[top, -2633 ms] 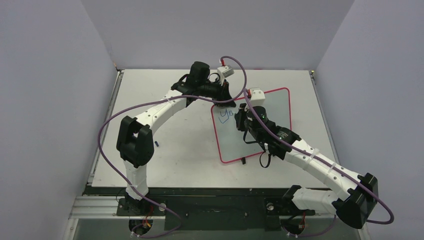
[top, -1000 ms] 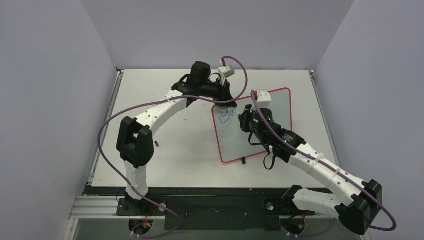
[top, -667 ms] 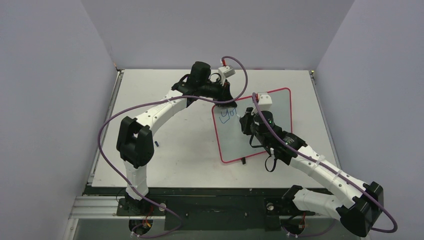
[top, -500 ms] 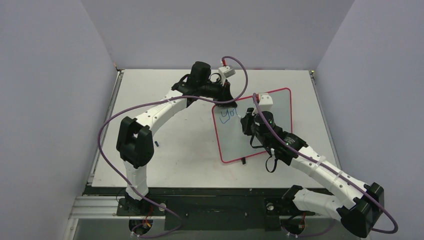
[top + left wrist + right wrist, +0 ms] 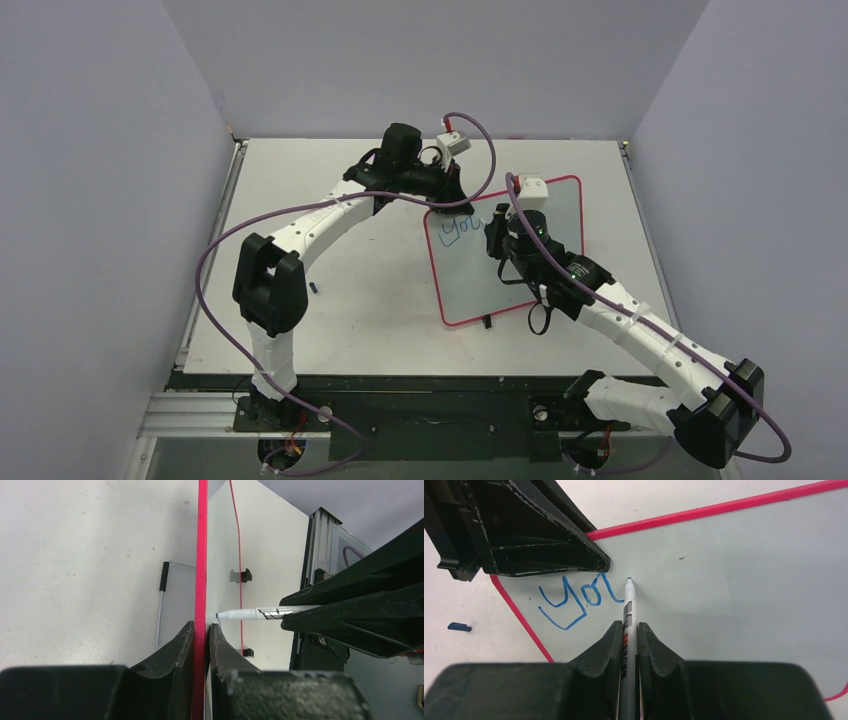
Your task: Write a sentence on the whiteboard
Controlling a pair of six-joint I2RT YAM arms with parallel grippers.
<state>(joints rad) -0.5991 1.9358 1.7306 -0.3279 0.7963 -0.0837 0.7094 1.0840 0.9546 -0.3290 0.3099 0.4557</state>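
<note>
The whiteboard (image 5: 470,285) stands tilted on the tabletop (image 5: 350,310), in the middle and a little to the right, with its white face turned toward the arms and its pink-red frame all around. The sentence (image 5: 574,600) is in the upper left corner of the board: a few blue letters that read like "Yo" plus one more stroke, and the line climbs a little toward the right, along the far edge. The left pincer (image 5: 201,626) is pressed on the frame at this same corner, one finger on each side of the thin edge, so its black body is just above the letters. The right pincer (image 5: 629,624) pinches a white pen (image 5: 628,611). The long axis of the pen points away from the wrist, and its tip touches the board just to the right of the last stroke. Two small black feet (image 5: 242,575) are on the face side of the board. A small blue cap (image 5: 460,627) lies on the tabletop, to the left of the board and apart from it.
</note>
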